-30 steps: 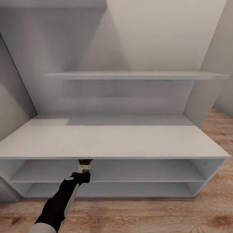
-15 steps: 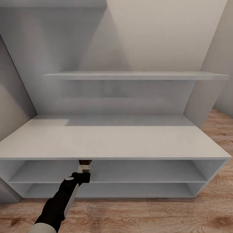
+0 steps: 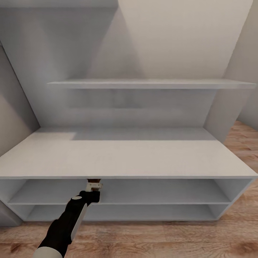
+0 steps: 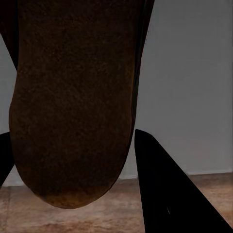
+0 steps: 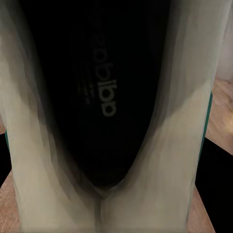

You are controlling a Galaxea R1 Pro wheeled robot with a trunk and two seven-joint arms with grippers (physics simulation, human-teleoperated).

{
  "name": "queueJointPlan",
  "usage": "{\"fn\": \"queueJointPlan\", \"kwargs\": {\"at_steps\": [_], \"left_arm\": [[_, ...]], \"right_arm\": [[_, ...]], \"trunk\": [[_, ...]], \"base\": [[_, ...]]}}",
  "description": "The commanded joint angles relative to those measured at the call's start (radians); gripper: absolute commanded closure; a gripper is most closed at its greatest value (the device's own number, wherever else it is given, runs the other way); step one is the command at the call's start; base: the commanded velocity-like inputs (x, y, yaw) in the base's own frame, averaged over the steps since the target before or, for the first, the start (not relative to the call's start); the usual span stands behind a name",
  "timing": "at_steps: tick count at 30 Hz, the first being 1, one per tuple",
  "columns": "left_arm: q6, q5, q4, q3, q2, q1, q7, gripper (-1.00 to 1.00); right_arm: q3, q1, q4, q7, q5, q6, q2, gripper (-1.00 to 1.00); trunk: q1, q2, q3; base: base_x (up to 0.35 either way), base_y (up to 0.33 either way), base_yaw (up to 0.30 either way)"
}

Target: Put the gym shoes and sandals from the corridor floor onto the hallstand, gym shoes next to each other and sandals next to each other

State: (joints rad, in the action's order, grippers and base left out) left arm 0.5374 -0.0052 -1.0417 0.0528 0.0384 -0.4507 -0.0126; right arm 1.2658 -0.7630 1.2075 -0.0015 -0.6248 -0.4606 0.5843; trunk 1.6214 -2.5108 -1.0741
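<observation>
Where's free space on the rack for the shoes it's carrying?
The hallstand has its flat top bare edge to edge, from the side wall to the floor end. Both open tiers look bare right of the left gripper, which holds a sandal at the upper tier's front.

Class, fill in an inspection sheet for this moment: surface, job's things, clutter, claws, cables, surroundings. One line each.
Surface: hallstand, white, flat top and two open tiers, no shoes seen on it.
Job's things: brown sandal in the left claw at the upper tier's front edge; gym shoe, white, close before the right wrist camera.
Clutter: nothing seen.
Claws: left shut on the sandal; right appears to hold the gym shoe, jaws mostly hidden.
Cables: nothing seen.
Surroundings: wood floor, wall shelf, pale walls.
</observation>
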Motion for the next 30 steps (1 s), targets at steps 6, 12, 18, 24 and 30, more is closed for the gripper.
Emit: {"fn": "queueJointPlan", "kwargs": {"at_steps": [6, 12, 18, 24, 30], "left_arm": [[0.006, -0.004, -0.001, 0.000, 0.000, 0.000, 0.002, 1.00], [0.006, -0.004, -0.001, 0.000, 0.000, 0.000, 0.002, 1.00], [0.006, -0.004, -0.001, 0.000, 0.000, 0.000, 0.002, 1.00], [0.006, -0.004, -0.001, -0.001, 0.000, 0.000, 0.002, -1.00], [0.006, -0.004, -0.001, -0.001, 0.000, 0.000, 0.002, -1.00]], "right_arm": [[0.000, -0.001, 0.001, 0.000, -0.004, -0.004, 0.000, 1.00], [0.000, -0.001, 0.001, 0.000, -0.004, -0.004, 0.000, 1.00], [0.000, -0.001, 0.001, 0.000, -0.004, -0.004, 0.000, 1.00], [0.000, -0.001, 0.000, 0.000, -0.004, -0.004, 0.000, 1.00], [0.000, -0.001, 0.000, 0.000, -0.004, -0.004, 0.000, 1.00]], "trunk": [[0.000, 0.000, -0.001], [0.000, 0.000, -0.001], [0.000, 0.000, -0.001], [0.000, 0.000, -0.001], [0.000, 0.000, -0.001]], "base": [[0.094, 0.000, 0.000], [0.006, 0.000, 0.000], [0.000, 0.000, 0.000], [0.000, 0.000, 0.000], [0.000, 0.000, 0.000]]}}
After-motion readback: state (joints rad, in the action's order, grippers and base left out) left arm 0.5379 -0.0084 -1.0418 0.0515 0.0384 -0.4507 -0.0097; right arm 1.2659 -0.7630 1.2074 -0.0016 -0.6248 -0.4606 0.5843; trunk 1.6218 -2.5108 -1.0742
